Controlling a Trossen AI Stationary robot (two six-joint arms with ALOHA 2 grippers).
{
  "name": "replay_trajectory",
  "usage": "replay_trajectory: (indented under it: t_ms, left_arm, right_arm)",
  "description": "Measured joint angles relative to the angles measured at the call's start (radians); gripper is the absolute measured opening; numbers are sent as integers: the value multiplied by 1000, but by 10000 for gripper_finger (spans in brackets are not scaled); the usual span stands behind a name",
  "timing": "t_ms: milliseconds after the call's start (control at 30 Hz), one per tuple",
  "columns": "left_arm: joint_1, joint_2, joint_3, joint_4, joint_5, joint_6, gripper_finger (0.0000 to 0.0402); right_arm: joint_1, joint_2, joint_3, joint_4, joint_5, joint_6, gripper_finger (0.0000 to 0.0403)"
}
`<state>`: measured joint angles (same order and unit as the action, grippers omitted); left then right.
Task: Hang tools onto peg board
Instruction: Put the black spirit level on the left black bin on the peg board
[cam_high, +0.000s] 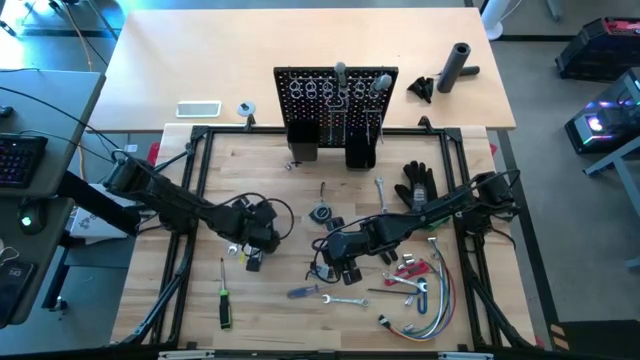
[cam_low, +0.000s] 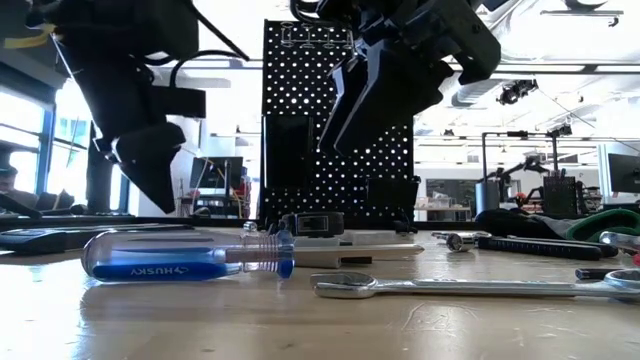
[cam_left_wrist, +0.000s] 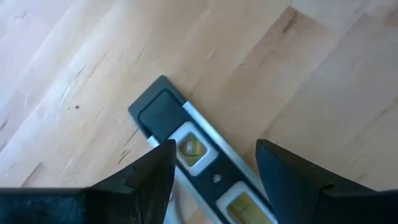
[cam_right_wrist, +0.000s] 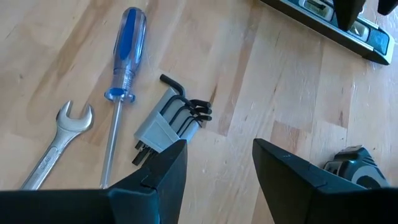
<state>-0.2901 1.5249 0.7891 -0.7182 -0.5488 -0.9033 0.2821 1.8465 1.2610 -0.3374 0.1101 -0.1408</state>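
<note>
The black-yellow level (cam_left_wrist: 186, 143) lies flat on the wooden table; it also shows in the high view (cam_high: 248, 260). My left gripper (cam_left_wrist: 214, 149) is open and hangs above the level's end, one finger on each side, clear of it. My right gripper (cam_right_wrist: 219, 146) is open and empty above the table, near the grey hex key set (cam_right_wrist: 168, 121), the blue-handled screwdriver (cam_right_wrist: 127, 43) and a silver wrench (cam_right_wrist: 56, 143). The black peg board (cam_high: 335, 100) stands upright at the table's far side with a few tools hanging on it.
A green-handled screwdriver (cam_high: 225, 305) lies near left. A black glove (cam_high: 418, 182), a red-handled tool (cam_high: 410, 270) and a bundle of coloured wires (cam_high: 432, 295) lie at the right. A tape measure (cam_high: 320, 213) lies mid-table. A black cylinder (cam_high: 458, 65) stands beyond the board.
</note>
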Motion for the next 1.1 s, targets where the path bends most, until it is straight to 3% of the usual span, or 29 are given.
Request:
replay_trajectory:
  t_ms: [133,267,567,867,1100]
  left_arm:
    - [5,0,0,14,-9,-5,223]
    - [34,-2,1,15,-21,-94,255]
    - [138,-3,1,4,92,-195,315]
    - [207,-1,-16,30,145,-168,320]
    - [249,-5,-131,222,237,-152,320]
  right_arm:
    - [0,0,0,4,-3,-10,181]
    - [0,0,0,6,-3,-10,181]
    - [0,0,0,6,-2,-8,181]
    - [0,0,0,12,-2,-13,181]
    - [0,0,0,11,-2,-14,181]
